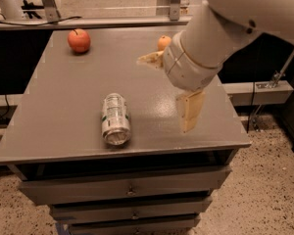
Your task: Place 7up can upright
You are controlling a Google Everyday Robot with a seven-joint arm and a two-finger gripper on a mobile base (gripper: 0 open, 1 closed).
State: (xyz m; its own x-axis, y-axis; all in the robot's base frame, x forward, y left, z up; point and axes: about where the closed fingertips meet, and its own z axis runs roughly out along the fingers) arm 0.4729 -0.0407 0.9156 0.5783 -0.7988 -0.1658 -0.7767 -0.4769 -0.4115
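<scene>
7up can (115, 119): lay on its side near the table's (63, 97) 6 o'clock edge. Gripper (162, 94): hung at 3 o'clock from the can, fingers (190, 111) spread apart, likely holding nothing.

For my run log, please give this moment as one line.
can: on its side, table front | gripper: over table beside can, apart, fingers open | apple, orange: back
</scene>
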